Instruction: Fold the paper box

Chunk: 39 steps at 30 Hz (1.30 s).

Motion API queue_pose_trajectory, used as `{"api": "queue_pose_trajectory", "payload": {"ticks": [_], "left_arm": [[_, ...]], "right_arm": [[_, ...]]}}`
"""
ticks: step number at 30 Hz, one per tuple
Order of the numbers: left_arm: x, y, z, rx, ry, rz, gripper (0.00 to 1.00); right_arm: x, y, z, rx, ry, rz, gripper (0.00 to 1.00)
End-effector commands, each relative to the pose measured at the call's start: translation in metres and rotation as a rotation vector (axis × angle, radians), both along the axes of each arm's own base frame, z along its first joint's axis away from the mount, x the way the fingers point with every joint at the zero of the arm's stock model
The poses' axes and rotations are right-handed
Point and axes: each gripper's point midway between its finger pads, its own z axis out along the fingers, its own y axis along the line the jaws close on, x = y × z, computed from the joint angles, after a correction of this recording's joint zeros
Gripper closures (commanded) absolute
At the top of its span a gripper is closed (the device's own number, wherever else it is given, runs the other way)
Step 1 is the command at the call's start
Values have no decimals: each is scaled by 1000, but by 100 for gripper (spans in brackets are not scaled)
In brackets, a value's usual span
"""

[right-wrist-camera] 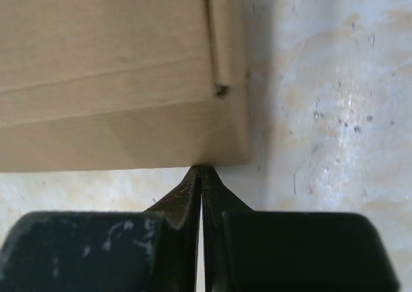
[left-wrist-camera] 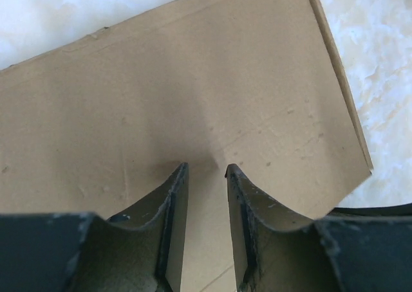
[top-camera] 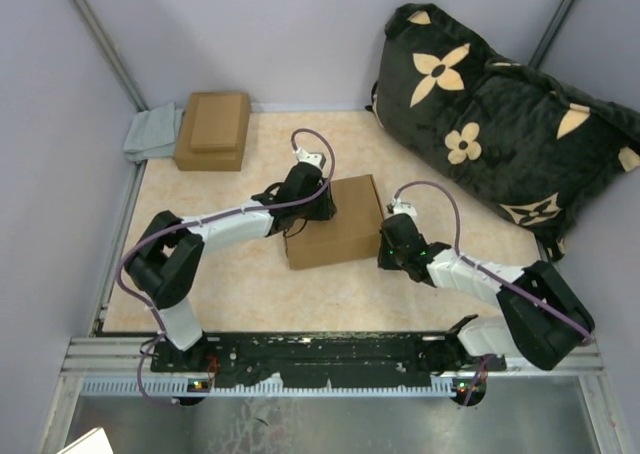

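At the centre of the worktop (top-camera: 250,284), the paper box (top-camera: 340,229) lies closed as a shallow rectangular carton. Left hand (left-wrist-camera: 206,170) rests on its lid, fingers a narrow gap apart with nothing between them. Right hand (right-wrist-camera: 201,170) has its fingers pressed together, tips touching the box's side wall near a bottom corner. Two smaller stacked boxes (top-camera: 212,129) sit well apart at the far left.

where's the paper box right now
In the top external view the paper box lies centre frame between the two hands, the left hand over its left edge and the right hand at its right side.
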Motion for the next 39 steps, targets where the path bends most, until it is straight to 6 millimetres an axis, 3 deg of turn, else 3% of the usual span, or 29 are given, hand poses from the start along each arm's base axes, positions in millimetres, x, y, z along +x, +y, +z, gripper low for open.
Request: {"api": "queue_pose_trajectory", "payload": {"ticks": [1, 7, 12, 21, 24, 30, 33, 39], "left_arm": [[-6, -15, -16, 0, 49, -70, 64], [-27, -18, -50, 21, 131, -128, 68], [-45, -24, -66, 7, 174, -184, 71], [-63, -38, -69, -46, 202, -260, 73], [-66, -35, -70, -35, 203, -261, 73], [-62, -21, -55, 6, 158, -227, 68], [-58, -11, -41, 39, 127, -194, 60], [-51, 18, 4, 97, 38, -99, 49]], "right_arm": [[41, 11, 22, 13, -127, -74, 100], [75, 32, 46, 79, -261, -66, 100], [99, 46, 58, 95, -326, -58, 100], [93, 77, 85, 384, -502, 30, 100], [91, 87, 82, 413, -469, 61, 100], [70, 83, 81, 403, -422, 100, 100], [56, 72, 83, 377, -404, 106, 100], [25, 59, 100, 323, -361, 198, 100]]}}
